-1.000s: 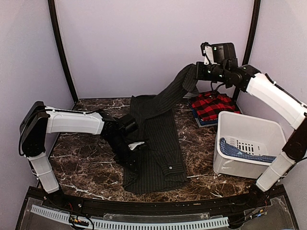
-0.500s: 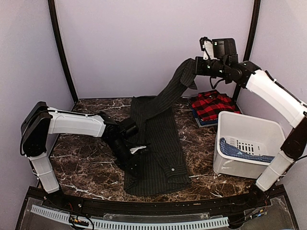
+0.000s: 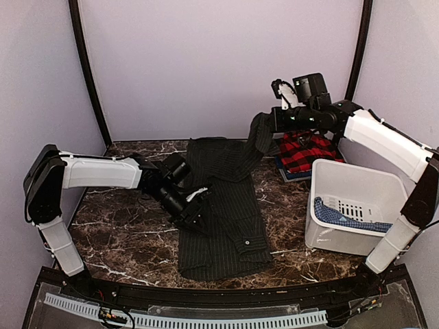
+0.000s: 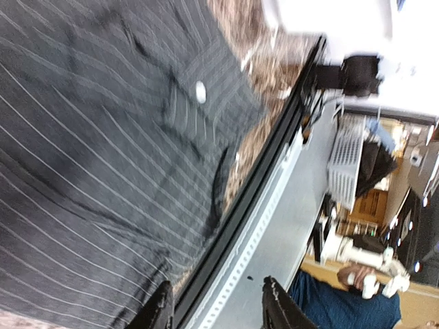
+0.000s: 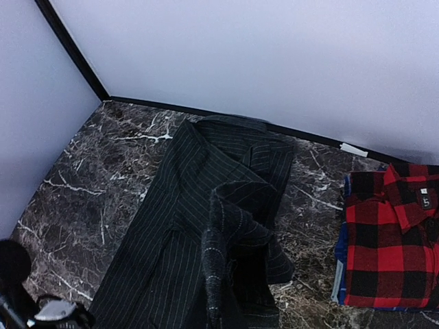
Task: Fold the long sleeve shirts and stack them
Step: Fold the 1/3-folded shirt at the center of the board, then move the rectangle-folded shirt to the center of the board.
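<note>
The charcoal pinstriped shirt point(image 3: 230, 205) lies lengthwise on the marble table, hem toward the front. One of its sleeves point(image 3: 259, 135) is lifted off the back right of it, and my right gripper point(image 3: 269, 122) is shut on that sleeve. In the right wrist view the bunched sleeve point(image 5: 230, 260) hangs over the shirt body point(image 5: 171, 226) and hides the fingers. My left gripper point(image 3: 194, 218) hovers low at the shirt's left edge, open with nothing between its fingertips point(image 4: 159, 310); striped cloth point(image 4: 89, 151) lies below it. The red-and-black plaid shirt point(image 3: 305, 149) sits folded at the back right.
A white plastic bin point(image 3: 353, 184) stands at the right, with a blue checked cloth point(image 3: 350, 218) inside. The plaid shirt point(image 5: 387, 240) rests on a blue folded item. Bare marble point(image 3: 116, 233) lies left of the charcoal shirt. A black rail point(image 3: 226, 295) runs along the table's front.
My left gripper has opened and let go of the shirt's left edge, which lies flatter. My right gripper has come down and to the left with the sleeve.
</note>
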Controlling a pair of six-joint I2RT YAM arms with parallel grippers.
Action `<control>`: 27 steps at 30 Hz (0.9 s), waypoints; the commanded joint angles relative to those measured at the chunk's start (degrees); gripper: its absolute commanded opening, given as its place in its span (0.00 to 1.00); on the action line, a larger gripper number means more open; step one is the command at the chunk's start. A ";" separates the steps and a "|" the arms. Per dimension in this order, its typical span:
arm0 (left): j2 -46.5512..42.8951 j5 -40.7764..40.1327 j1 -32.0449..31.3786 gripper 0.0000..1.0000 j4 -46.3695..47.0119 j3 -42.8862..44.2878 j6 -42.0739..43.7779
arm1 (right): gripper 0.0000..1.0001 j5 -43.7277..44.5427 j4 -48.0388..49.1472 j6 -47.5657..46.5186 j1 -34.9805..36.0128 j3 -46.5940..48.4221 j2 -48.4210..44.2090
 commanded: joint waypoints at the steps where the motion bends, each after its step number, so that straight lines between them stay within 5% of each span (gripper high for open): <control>1: -4.09 -0.16 4.91 0.42 9.63 2.54 -6.41 | 0.00 -8.82 1.64 -1.90 1.07 -1.79 0.23; 9: -1.39 -16.36 11.78 0.41 19.19 7.29 -15.33 | 0.00 -16.18 0.20 -4.71 6.07 -0.34 2.96; 16: 8.45 -21.70 16.72 0.40 27.85 13.75 -18.71 | 0.00 -16.03 0.09 -4.60 10.10 -1.04 6.42; 27: 24.47 -47.25 21.42 0.40 28.06 32.39 -14.09 | 0.00 -13.42 1.60 -2.24 10.58 -4.85 7.21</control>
